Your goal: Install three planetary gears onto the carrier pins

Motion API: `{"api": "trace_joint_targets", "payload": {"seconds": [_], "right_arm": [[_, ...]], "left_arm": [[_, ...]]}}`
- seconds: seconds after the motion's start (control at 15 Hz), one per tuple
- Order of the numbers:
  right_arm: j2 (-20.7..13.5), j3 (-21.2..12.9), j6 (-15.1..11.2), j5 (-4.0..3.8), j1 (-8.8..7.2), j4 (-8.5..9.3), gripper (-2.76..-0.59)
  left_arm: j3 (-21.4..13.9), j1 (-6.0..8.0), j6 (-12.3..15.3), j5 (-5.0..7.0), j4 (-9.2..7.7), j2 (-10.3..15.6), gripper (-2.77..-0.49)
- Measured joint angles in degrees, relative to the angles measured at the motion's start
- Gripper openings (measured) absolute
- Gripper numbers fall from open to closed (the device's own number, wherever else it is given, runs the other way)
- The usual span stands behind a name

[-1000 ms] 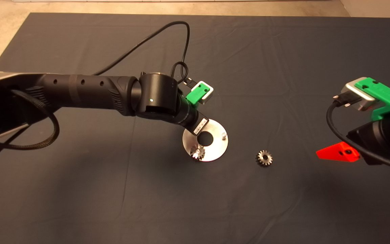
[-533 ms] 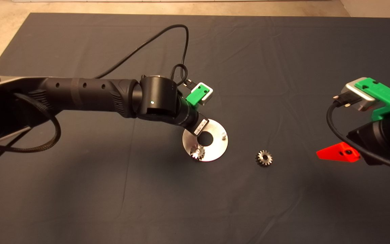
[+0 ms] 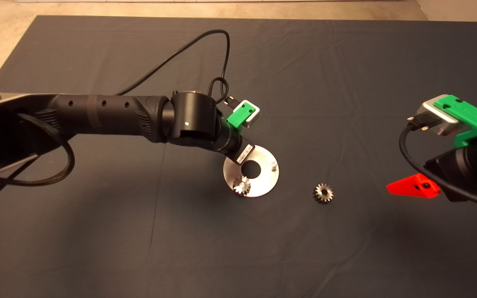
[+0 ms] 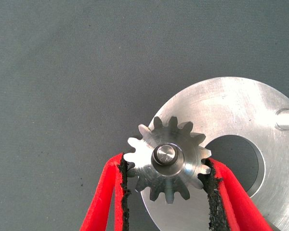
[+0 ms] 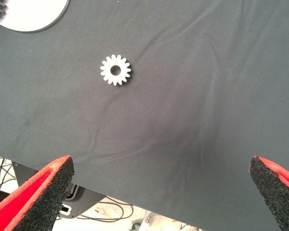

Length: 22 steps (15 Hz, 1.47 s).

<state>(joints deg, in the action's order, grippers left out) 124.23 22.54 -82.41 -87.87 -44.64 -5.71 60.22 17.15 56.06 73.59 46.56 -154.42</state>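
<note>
The left gripper [image 4: 166, 166] pinched a planetary gear [image 4: 167, 158] seated on a carrier pin [image 4: 164, 154] at the disc's [image 3: 263, 182] ten o'clock edge. A second gear [image 3: 323, 193] lay on the mat [image 3: 346, 82] at the disc's three o'clock, apart; the right gripper [image 5: 164, 185] waited spread wide beyond it.

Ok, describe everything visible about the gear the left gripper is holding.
The gear is small, silvery-grey metal with stubby teeth all round and a centre hole. It lies flat on the round silver disc, near its rim beside the large centre hole, threaded over a carrier pin whose tip shows through the bore. The left gripper clamps it, one black-padded red finger on each side. The head view hides it under the arm.
</note>
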Motion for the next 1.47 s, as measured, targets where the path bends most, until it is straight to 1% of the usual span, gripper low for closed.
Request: {"api": "trace_joint_targets", "payload": {"seconds": [0.2, 1.13, 1.47], "right_arm": [[0.0, 0.0, 0.0, 0.02, 0.00, 0.00, -0.63], [0.0, 0.0, 0.0, 0.02, 0.00, 0.00, -0.63], [0.0, 0.0, 0.0, 0.02, 0.00, 0.00, -0.63]], "left_arm": [[0.1, -0.01, 0.0, -0.34, -0.01, 0.0, -2.49], [0.1, -0.01, 0.5, -0.34, -0.01, 0.0, -2.48], [-0.2, -0.15, 0.5, -0.17, 0.10, 0.0, -2.48]]}}
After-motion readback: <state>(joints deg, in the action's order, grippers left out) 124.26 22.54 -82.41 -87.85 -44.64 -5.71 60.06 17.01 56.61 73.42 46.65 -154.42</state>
